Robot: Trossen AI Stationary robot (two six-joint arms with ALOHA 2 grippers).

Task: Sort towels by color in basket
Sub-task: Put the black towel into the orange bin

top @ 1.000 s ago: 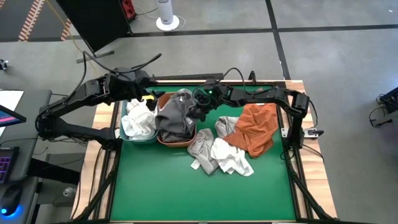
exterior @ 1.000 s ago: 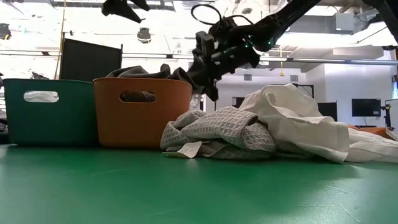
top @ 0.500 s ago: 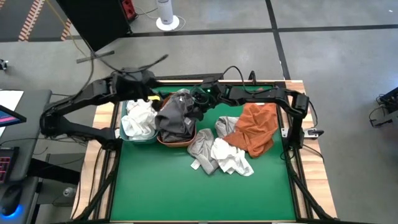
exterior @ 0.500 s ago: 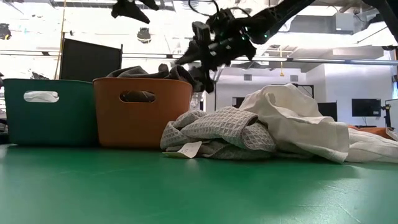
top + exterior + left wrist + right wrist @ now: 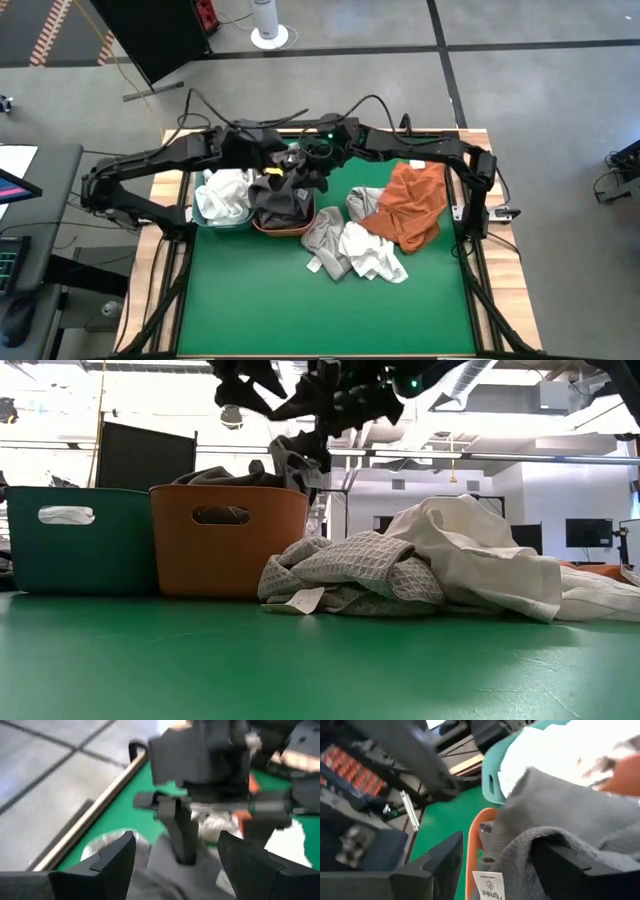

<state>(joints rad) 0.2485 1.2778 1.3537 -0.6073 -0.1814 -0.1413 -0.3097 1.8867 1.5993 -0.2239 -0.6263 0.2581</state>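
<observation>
Grippers, left (image 5: 268, 152) and right (image 5: 308, 163), fingers spread, empty, above orange basket (image 5: 228, 540); right wrist alone shows grey towel's (image 5: 555, 835) label (image 5: 487, 885).

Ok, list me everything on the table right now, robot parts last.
Teal basket: one, table's left rear, holding white towels.
Orange basket: one, beside the teal one, piled with dark grey towels.
Rust orange towel: one, right side of the green mat.
Grey-checked towel: two patches, to the right of the orange basket.
White towels in the loose pile: at least two, mid-table.
Left gripper: jaws open, above the orange basket.
Right gripper: jaws open, over the dark grey towels.
</observation>
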